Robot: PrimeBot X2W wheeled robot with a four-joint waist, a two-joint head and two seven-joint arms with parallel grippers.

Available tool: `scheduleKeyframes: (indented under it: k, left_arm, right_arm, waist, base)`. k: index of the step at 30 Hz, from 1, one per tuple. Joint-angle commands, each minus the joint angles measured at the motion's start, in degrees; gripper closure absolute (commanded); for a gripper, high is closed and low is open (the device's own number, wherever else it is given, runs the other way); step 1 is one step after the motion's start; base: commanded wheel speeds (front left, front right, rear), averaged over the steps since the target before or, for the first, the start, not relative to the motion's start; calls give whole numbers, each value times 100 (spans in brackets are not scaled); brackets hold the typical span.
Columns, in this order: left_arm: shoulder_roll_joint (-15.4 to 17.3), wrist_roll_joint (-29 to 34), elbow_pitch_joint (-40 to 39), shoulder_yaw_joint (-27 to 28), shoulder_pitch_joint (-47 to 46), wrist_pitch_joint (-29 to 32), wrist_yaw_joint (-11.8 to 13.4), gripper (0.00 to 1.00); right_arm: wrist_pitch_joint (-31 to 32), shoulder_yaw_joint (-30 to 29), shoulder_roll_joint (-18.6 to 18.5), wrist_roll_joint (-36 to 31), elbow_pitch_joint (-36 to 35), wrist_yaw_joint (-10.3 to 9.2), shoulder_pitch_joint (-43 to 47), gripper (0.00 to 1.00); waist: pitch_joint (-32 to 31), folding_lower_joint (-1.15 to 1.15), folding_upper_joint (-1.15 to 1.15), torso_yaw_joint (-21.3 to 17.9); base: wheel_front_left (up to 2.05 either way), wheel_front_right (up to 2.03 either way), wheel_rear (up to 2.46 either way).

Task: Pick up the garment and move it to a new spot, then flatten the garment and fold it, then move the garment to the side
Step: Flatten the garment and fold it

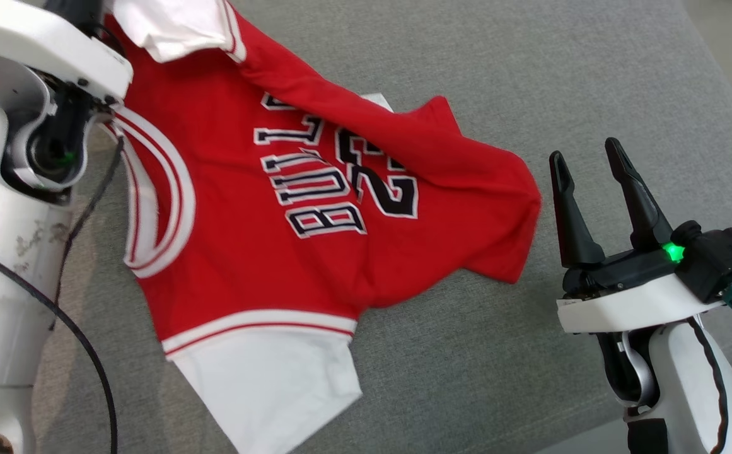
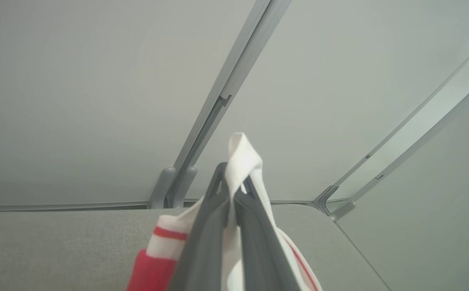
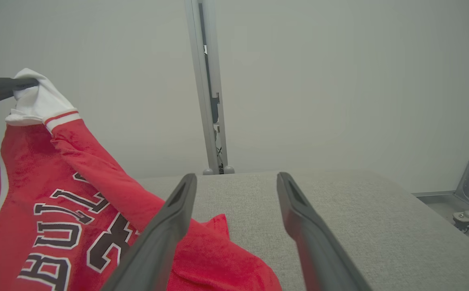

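Pick-up stage, I reckon: my left gripper (image 2: 232, 178) is clenched on the white sleeve (image 2: 243, 151) of the red Bulls jersey (image 1: 265, 208). Rest of it drapes on the grey worktop (image 1: 529, 63), left part. Right gripper (image 1: 586, 165) released, just beside jersey's right end. Move, flatten, fold, side-shift all left. Bare room twd far-right corner.

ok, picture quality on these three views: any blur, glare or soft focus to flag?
Head view: even, soft light, faint shadows, jersey lettering sharp; the green lamp on the right hand blooms slightly. Left wrist view: left hand and the pinched white sleeve are soft, too near the lens. Right wrist view: lettering readable, finger bases blurred, wall flat and hazy.
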Motion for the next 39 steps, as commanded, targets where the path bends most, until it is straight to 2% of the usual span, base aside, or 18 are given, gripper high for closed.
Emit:
scheduleKeyframes:
  k: [1,5,6,7,10,18,26,30,33,34,38,39]
  left_arm:
    - [63,90,110,-11,-152,21,46,100]
    - [230,383,798,-43,-739,-20,290,100]
    - [283,506,994,-65,-877,-94,364,78]
    - [294,562,1183,-67,-996,-151,439,0]
    - [278,682,1594,-81,-1287,-387,484,0]
    - [78,673,2308,-43,-1819,-846,253,0]
    - [24,939,2435,-266,-1537,-1772,-235,0]
    - [-30,1169,2087,-428,-915,-2099,-514,0]
    - [40,1574,1409,-533,-289,-2159,-672,0]
    - [69,1735,1106,-500,-20,-2162,-665,0]
    - [-63,2236,-5,-110,1198,-2162,-382,0]
    - [-63,2236,-5,-110,1198,-2162,-382,0]
  right_arm:
    - [-8,-8,2,41,-3,-2,-54,0]
    - [-8,41,52,92,-14,-2,-102,0]
    - [-8,55,58,104,-14,-2,-124,0]
    - [-8,67,65,112,-18,-2,-150,0]
    - [-7,75,74,138,-21,-2,-171,0]
    - [-8,145,78,191,27,-2,-204,0]
    - [-8,71,78,67,60,-2,-104,0]
    - [-8,-68,23,-39,81,-2,-5,0]
    - [-8,-88,-63,-90,85,-2,100,0]
    - [-8,-87,-90,-90,87,-2,126,0]
    - [-8,-134,-224,-127,102,-2,275,0]
    - [-8,-134,-224,-127,102,-2,275,0]
  waist:
    - [114,0,0,-147]
    - [243,0,0,-318]
    - [277,0,0,-356]
    - [309,0,0,-389]
    - [365,0,0,-437]
    - [313,0,0,-344]
    - [-13,0,0,-57]
    - [-301,0,0,238]
    - [-507,0,0,478]
    - [-571,0,0,553]
    - [-832,0,0,871]
    - [-832,0,0,871]
  base:
    - [0,0,0]
    - [0,0,0]
    - [0,0,0]
    - [0,0,0]
    - [0,0,0]
    - [0,0,0]
    - [0,0,0]
    - [0,0,0]
    - [0,0,0]
    - [0,0,0]
    - [0,0,0]
    - [0,0,0]
